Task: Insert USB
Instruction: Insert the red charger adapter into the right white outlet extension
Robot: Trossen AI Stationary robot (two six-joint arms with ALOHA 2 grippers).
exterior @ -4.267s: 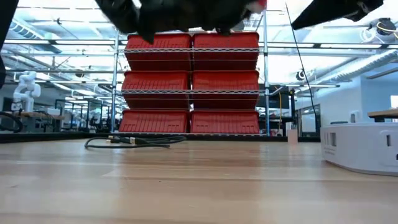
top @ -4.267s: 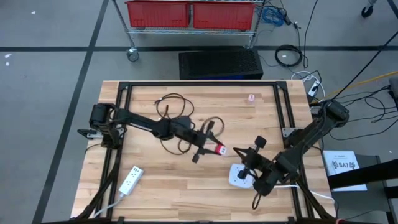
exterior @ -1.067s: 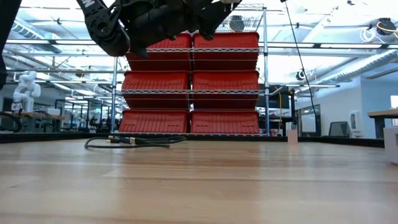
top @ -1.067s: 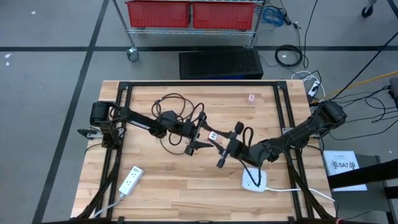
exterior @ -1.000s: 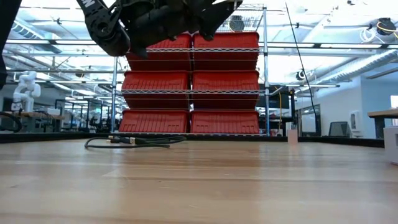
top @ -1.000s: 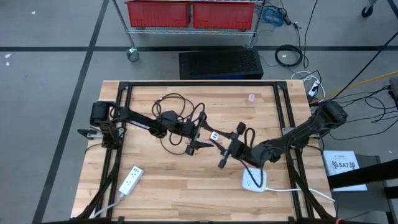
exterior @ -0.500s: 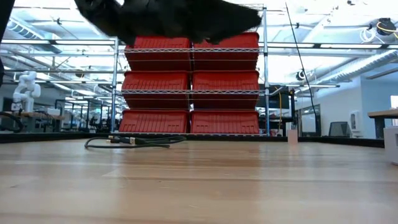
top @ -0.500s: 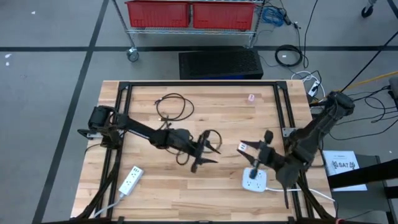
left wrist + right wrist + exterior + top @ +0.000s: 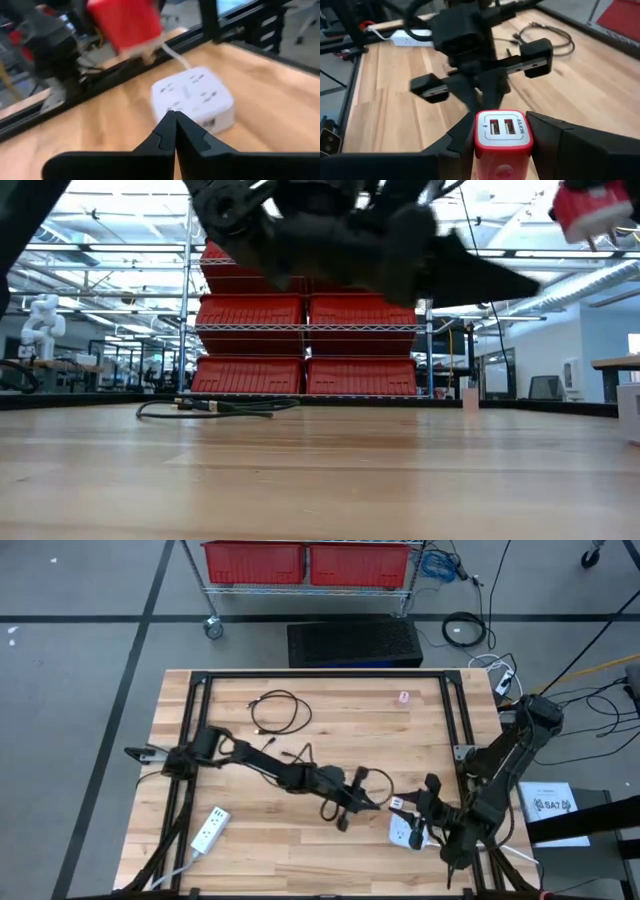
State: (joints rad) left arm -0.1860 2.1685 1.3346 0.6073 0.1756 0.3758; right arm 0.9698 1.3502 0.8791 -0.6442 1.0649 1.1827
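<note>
High view first: the left arm reaches long across the wooden counter [image 9: 250, 850], its left gripper [image 9: 362, 802] low over the middle, just beside the white power strip cube [image 9: 407, 831] near the right edge. Left wrist view shows those jaws pressed together tip to tip, holding nothing, pointing at the white cube [image 9: 194, 96] with its outlets facing up. And there's the red USB charger [image 9: 502, 140], clamped between the jaws of the right gripper [image 9: 502, 145], its two USB ports and white face turned upward. From above, the right gripper [image 9: 415, 807] sits at the cube's far edge, the charger a small pale block at its tip [image 9: 397, 804]. Low view catches the red charger [image 9: 592, 208] up in the air, well clear of the counter, with the left arm's dark bulk beside it. A white cord runs off the cube toward the counter's frame. Farther back, a black USB cable [image 9: 278, 711] lies coiled on the counter, untouched, well apart from both grippers, and a white power strip [image 9: 207, 830] rests near the left front corner.
</note>
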